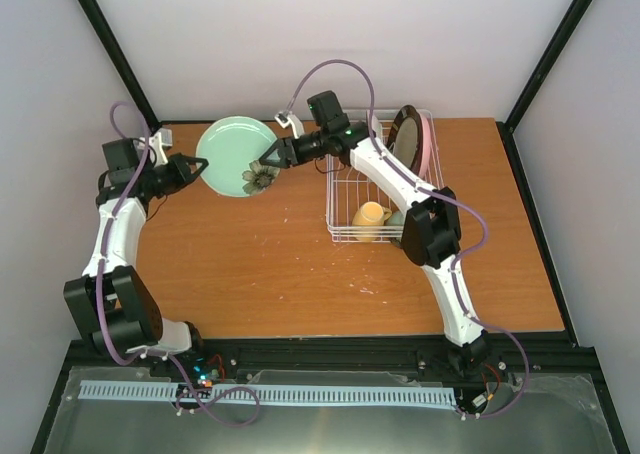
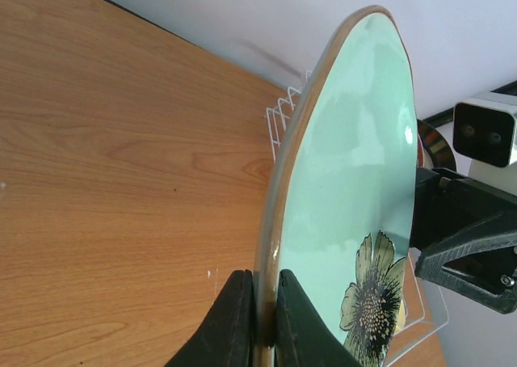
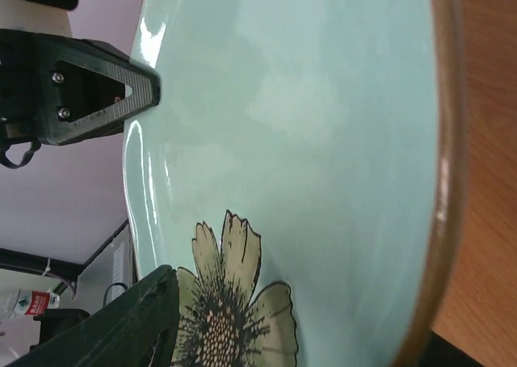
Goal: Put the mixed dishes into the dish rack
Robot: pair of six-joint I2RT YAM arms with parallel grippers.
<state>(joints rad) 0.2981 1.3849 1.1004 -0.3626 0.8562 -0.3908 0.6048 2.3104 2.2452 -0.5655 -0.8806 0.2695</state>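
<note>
From overhead, the light teal plate (image 1: 232, 146) hangs between the two arms over the wooden table (image 1: 260, 264), well left of the white wire dish rack (image 1: 340, 199). The left gripper (image 1: 203, 169) has the plate's left rim and the right gripper (image 1: 268, 161) sits at its flowered right edge. In the rack, the dark-rimmed plate (image 1: 405, 139) and the pink plate (image 1: 428, 146) stand on edge at the far end. The pale yellow mug (image 1: 370, 214) lies at the near end with the mint green bowl (image 1: 397, 218) just beside it. The left wrist view looks along the light teal plate (image 2: 355, 181), seen nearly edge-on, where the left gripper (image 2: 263, 278) has its jaws pressed tight on the brown rim. The right gripper (image 2: 452, 238) shows as a black block at the plate's opposite edge, and a corner of the dish rack (image 2: 283, 116) pokes out behind. The right wrist view is almost filled by the glossy face of the light teal plate (image 3: 323, 124) and its painted flower (image 3: 230, 302). One dark finger (image 3: 129, 326) of the right gripper lies over the flower, and a dark sliver shows past the rim. Those jaws stand apart with the plate between them, though I cannot tell whether they press on it. The left gripper (image 3: 137, 92) touches the far edge.
</note>
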